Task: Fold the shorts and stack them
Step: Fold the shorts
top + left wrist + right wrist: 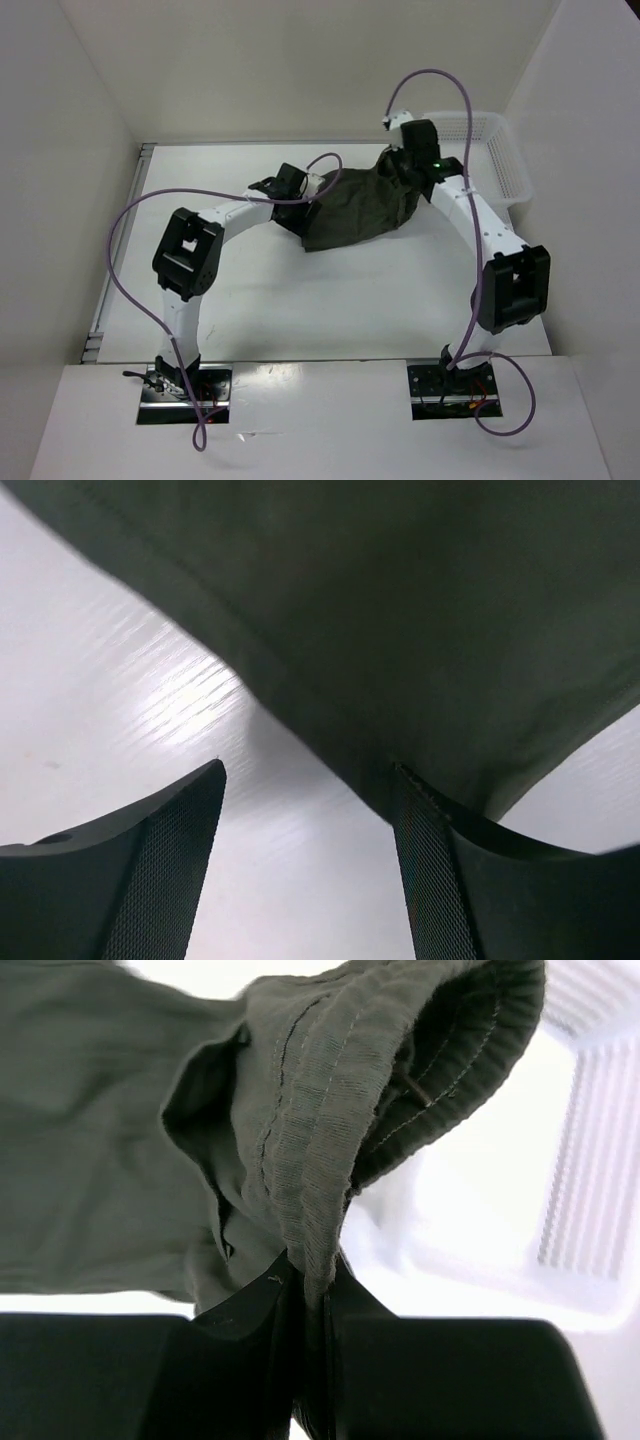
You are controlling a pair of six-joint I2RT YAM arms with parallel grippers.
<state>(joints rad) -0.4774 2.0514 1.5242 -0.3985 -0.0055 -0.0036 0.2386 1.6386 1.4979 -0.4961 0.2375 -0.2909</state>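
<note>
Olive shorts [355,205] pinched by the right jaws; left jaws spread, cloth just beyond

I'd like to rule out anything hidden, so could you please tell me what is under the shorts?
Under the edge of the shorts, the left wrist view shows only white table. Beneath the rest of the cloth, nothing can be seen.
</note>
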